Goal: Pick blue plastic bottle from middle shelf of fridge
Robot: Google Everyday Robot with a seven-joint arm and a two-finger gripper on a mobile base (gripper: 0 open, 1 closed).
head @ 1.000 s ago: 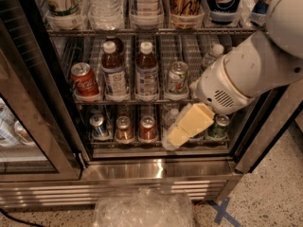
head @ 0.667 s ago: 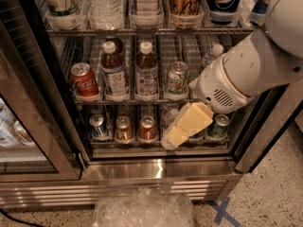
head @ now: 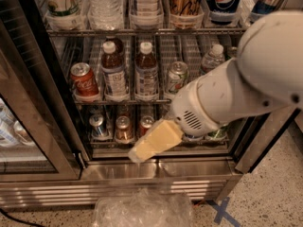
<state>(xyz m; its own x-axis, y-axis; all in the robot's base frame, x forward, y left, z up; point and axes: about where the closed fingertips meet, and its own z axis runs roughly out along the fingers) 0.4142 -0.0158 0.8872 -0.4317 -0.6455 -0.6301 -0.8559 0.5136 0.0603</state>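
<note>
The fridge (head: pixel 53 94) stands open, its glass door (head: pixel 19 126) swung out at the left. On the middle wire shelf (head: pixel 156 100) stand two alike blue plastic bottles of dark reddish-brown drink with white caps and pale labels, one to the left (head: pixel 113 72) and one to the right (head: pixel 146 70). My gripper (head: pixel 142 152), a cream wedge on the white arm (head: pixel 246 89), points down-left in front of the bottom shelf. It is below and to the right of the bottles and touches neither.
On the middle shelf are a red cola can (head: pixel 84 82) at the left, a silver-green can (head: pixel 176 78) and a clear water bottle (head: pixel 211 58) at the right. Several cans (head: pixel 124 129) sit on the bottom shelf. A clear plastic bin (head: pixel 142 209) lies on the floor below.
My gripper and arm have moved left and slightly down across the front of the bottom shelf. The bottles and cans have not moved.
</note>
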